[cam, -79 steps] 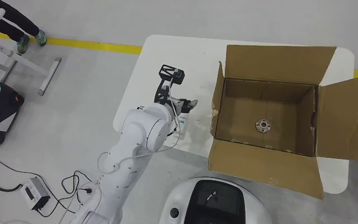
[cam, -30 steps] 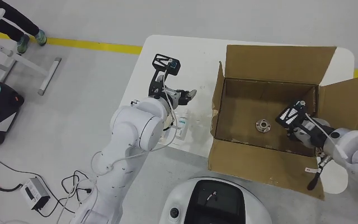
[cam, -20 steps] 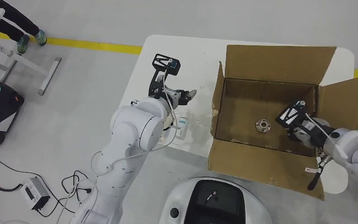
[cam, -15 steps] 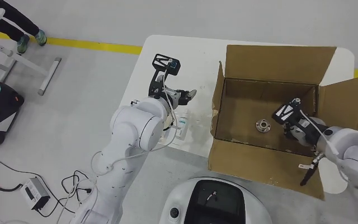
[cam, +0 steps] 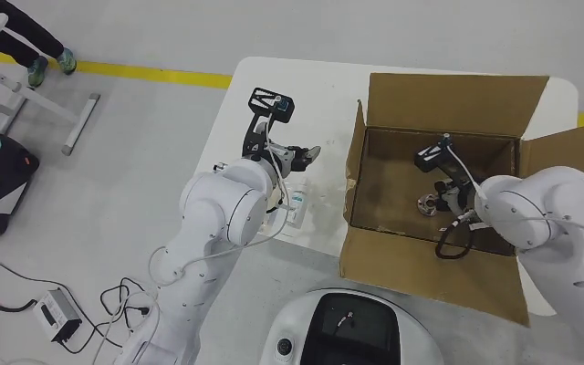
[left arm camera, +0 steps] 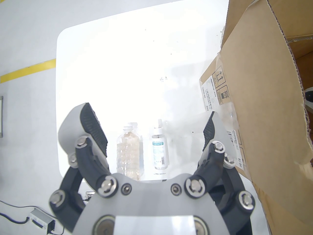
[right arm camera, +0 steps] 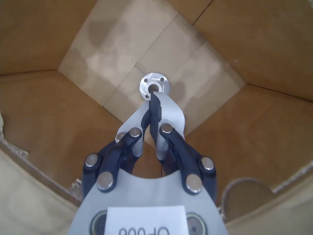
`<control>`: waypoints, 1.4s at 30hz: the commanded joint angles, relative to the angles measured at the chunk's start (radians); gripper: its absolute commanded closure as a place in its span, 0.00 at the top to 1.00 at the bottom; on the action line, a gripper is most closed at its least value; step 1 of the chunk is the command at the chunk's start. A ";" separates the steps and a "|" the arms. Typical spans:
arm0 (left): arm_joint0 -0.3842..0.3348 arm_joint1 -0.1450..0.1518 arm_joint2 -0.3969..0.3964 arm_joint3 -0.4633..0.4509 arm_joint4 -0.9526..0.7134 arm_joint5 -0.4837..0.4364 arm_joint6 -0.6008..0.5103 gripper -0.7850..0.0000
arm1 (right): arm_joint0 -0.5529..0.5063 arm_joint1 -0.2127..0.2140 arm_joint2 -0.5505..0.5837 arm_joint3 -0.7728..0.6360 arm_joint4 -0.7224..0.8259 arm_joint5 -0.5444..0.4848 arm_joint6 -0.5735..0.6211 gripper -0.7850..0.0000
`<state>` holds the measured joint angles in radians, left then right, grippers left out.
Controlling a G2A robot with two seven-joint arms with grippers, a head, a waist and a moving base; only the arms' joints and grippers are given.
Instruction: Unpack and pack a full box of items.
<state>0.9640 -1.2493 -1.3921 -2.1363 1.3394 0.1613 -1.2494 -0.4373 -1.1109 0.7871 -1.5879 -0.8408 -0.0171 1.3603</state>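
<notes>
We logged right gripper (right arm camera: 153, 97) pinched closed, tips at flange (right arm camera: 144, 88) on box (right arm camera: 244, 37) floor, left gripper (left arm camera: 149, 113) spread wide above bottle (left arm camera: 127, 147) and spray (left arm camera: 160, 149)

Open cardboard box (cam: 429, 265) holds one metal flange (right arm camera: 156, 81).

Bright, even overhead light fills the top view. The white tabletop (cam: 319, 87) glares at the centre of the frame, while the box (cam: 392, 146) interior lies shaded. In the left wrist view the tabletop washes out almost to pure white, paling the clear bottle (left arm camera: 127, 152). Wide-angle bending curves the yellow floor line (left arm camera: 27, 70) there. Inside the box the metal flange (right arm camera: 160, 80) glints, with soft shadow along the walls.
</notes>
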 commanded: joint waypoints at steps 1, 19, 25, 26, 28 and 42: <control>0.000 0.000 0.000 0.000 0.000 0.000 0.000 1.00 | 0.005 -0.005 -0.013 0.018 -0.022 0.013 -0.013 0.00; 0.000 0.000 0.000 0.000 0.000 0.000 0.000 1.00 | -0.005 -0.007 -0.038 -0.019 -0.105 -0.001 -0.037 0.00; 0.000 0.000 0.000 0.000 0.000 0.000 0.000 1.00 | 0.029 -0.038 -0.120 -0.065 -0.194 0.065 0.062 0.00; 0.000 0.000 0.000 0.000 0.000 0.000 0.000 1.00 | 0.038 -0.046 -0.135 -0.064 -0.198 0.068 0.070 0.00; 0.000 0.000 0.000 0.000 0.000 0.000 0.000 1.00 | 0.056 -0.061 -0.163 -0.051 -0.213 0.074 0.079 0.00; 0.000 0.000 0.000 0.000 0.000 0.000 0.000 1.00 | 0.122 -0.122 -0.185 0.126 -0.178 0.084 0.143 0.39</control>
<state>0.9640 -1.2493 -1.3921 -2.1363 1.3394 0.1613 -1.2494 -0.3140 -1.2305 0.6016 -1.4717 -1.0227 0.0724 1.5053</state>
